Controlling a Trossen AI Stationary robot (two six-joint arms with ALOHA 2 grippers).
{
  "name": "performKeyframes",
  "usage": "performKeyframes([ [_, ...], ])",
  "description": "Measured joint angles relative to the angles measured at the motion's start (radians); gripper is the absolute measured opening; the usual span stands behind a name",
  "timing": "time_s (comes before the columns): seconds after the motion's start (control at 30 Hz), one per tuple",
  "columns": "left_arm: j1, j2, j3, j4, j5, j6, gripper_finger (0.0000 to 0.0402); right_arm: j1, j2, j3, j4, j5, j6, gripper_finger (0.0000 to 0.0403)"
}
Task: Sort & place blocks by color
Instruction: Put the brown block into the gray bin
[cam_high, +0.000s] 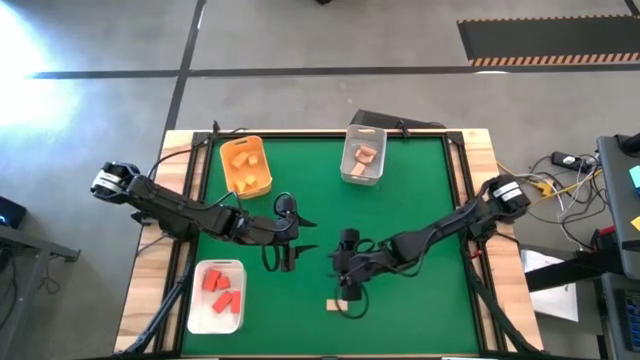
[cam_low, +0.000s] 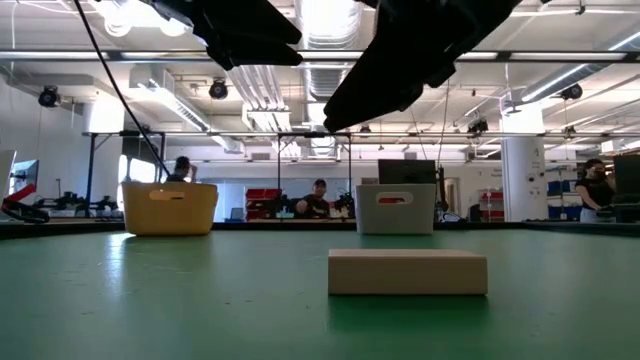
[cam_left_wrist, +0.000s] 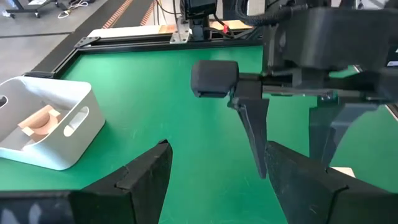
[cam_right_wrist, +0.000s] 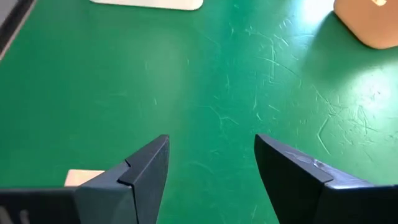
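Note:
One pale tan block (cam_high: 338, 304) lies flat on the green mat near the table's near edge; the low view shows it close up (cam_low: 407, 272). My right gripper (cam_high: 347, 283) hovers open just on its far side, fingers slanting down to the left. In the right wrist view (cam_right_wrist: 211, 162) the block (cam_right_wrist: 84, 177) sits outside one finger, not between the two. My left gripper (cam_high: 287, 250) is open over the mat's middle, left of the right gripper, touching nothing (cam_left_wrist: 217, 168). Other blocks lie in bins: yellow-orange (cam_high: 246, 166), tan (cam_high: 366, 154), red (cam_high: 222, 290).
An orange bin (cam_high: 243, 145) and a clear bin (cam_high: 352, 172) stand at the mat's far side, and a white bin (cam_high: 203, 318) at the near left. Bare green mat lies between them. The two grippers are close together. People and benches show in the room behind.

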Motion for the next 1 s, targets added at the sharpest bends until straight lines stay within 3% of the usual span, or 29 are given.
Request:
performKeyframes([
  [0.2,-0.001,0.000,0.000,-0.001,0.000,0.000,0.0239,0.000,0.054,0.056,-0.040,0.000,0.005,0.0233],
  [0.6,-0.001,0.000,0.000,-0.010,0.001,-0.003,0.0239,0.012,0.071,0.043,-0.070,0.000,0.020,0.0327],
  [0.8,-0.001,0.000,0.000,-0.011,0.001,-0.003,0.0239,0.015,0.124,0.026,-0.054,-0.003,0.027,0.0327],
  [1.0,-0.001,0.000,0.000,-0.010,0.001,-0.003,0.0239,0.017,0.146,0.072,-0.062,-0.118,0.062,0.0327],
])
